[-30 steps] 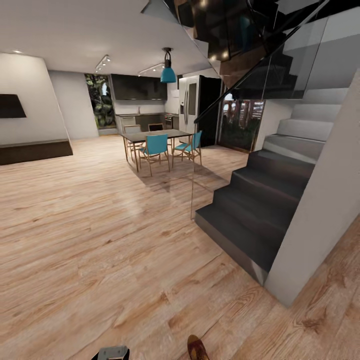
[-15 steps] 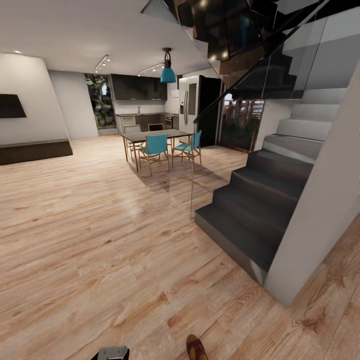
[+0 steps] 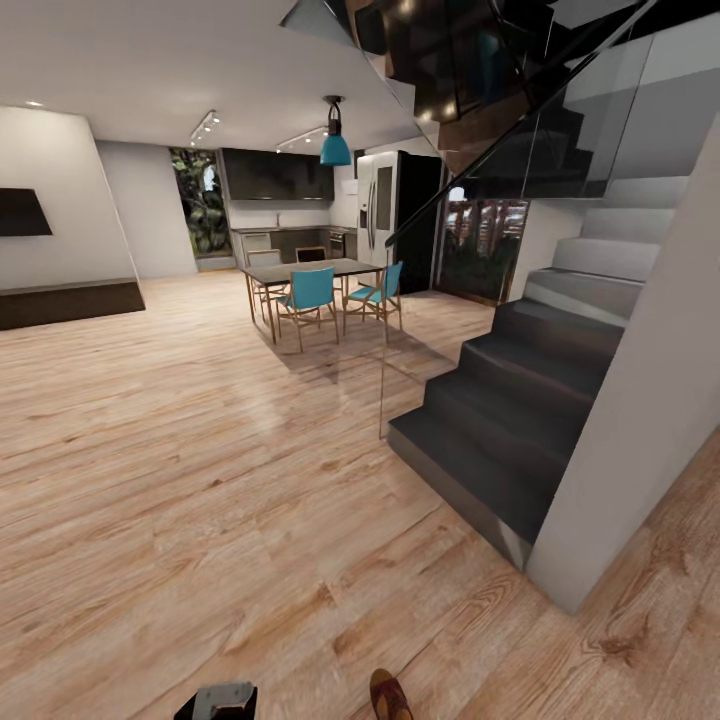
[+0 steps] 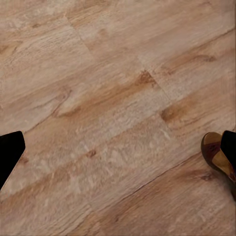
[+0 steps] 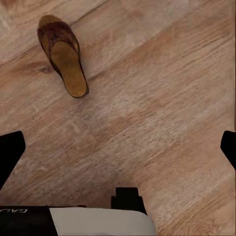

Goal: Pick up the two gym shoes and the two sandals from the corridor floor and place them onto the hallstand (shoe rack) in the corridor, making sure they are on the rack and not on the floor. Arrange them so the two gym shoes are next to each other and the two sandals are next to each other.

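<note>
- One brown sandal (image 5: 62, 54) lies flat on the wood floor (image 5: 162, 98), sole down, with its tan inside facing up.
- From your right wrist camera you see the whole sandal. It is long and thin, and its open tan toe end points away from the arm, with the open tan heel end nearer.
- In that view the sandal lies nearly along the way the fingers point, tilted a little across the floor planks.
- From your head camera the same sandal (image 3: 390, 696) sits at the very bottom edge, close to you, and is partly cut off.
- Your left wrist camera catches just the end of the sandal (image 4: 216, 156) at the edge, next to one dark fingertip (image 4: 229, 145).
- Your left gripper (image 4: 118, 150) has its fingers spread wide apart, with nothing but bare floor between them.
- Your right gripper (image 5: 118, 145) also has its fingers spread wide, and nothing is between them. The sandal is well ahead of it, not touching.
- A dark and grey part of your own body (image 3: 225, 700) shows low in the head view.
- The floor is light brown planks with wavy grain.
- Ahead of you is a big open room with a table (image 3: 310, 270), blue chairs (image 3: 314, 292), a blue hanging lamp (image 3: 335, 148) and a fridge (image 3: 380, 210).
- Dark stairs (image 3: 510, 420) go up on your right, beside a pale wall (image 3: 650, 420).
</note>
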{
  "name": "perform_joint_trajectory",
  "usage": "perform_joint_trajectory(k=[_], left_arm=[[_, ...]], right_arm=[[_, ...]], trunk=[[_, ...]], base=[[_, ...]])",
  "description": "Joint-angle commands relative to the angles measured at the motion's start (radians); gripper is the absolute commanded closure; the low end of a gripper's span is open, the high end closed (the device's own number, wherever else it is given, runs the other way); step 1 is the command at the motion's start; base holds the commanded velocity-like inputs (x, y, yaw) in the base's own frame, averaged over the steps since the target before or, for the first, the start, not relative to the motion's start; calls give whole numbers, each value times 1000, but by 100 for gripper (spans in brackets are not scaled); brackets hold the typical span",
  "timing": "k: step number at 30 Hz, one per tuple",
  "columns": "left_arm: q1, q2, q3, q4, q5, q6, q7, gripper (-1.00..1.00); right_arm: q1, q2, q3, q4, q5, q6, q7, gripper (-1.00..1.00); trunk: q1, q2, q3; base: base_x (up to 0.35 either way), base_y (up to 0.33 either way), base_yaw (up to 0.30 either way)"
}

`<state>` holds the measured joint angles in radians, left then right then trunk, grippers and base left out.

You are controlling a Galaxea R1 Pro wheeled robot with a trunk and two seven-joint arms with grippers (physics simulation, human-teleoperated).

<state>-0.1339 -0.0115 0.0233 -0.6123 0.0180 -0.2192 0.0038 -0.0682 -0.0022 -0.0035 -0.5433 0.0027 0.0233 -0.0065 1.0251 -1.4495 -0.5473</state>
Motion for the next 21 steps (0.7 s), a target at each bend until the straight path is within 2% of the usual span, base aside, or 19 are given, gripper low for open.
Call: perform_joint_trajectory(k=[1,4,5,7,8,11,12,17,21], left_arm=[[-5,0,2,-6,2,-2,1,-100],[-33,0,3,-27,2,-1,2,-100],[-54,1,2,-34,2,1,2,-100],[-78,1,2,-39,2,5,2,-100],[-105,1,3,-42,2,17,2,-100],[-147,2,3,-45,4,61,0,-100],[-176,2,3,-47,5,103,-2,-100],[-249,1,1,-50,6,223,-5,-100],[-257,1,1,-50,8,235,-5,-100]], right_arm=[[-16,0,-1,-19,0,12,-1,-100],[-93,1,0,-70,0,90,-1,-100],[-133,1,0,-84,0,148,-1,-100],[-173,2,0,-93,0,212,-1,-100],[-212,2,0,-99,0,277,-1,-100],[-265,2,0,-103,-1,357,0,-100],[-290,2,0,-105,-2,391,1,-100],[-329,2,6,-110,-3,445,8,-100],[-333,2,11,-109,0,436,8,-100]], trunk=[[0,0,-1],[0,0,-1],[0,0,-1],[0,0,-1],[0,0,-1],[0,0,-1],[0,0,-1],[0,0,-1],[0,0,-1]], base=[[0,-1,0],[0,0,0],[0,0,0],[0,0,0],[0,0,0],[0,0,0],[0,0,0],[0,0,0],[0,0,0]])
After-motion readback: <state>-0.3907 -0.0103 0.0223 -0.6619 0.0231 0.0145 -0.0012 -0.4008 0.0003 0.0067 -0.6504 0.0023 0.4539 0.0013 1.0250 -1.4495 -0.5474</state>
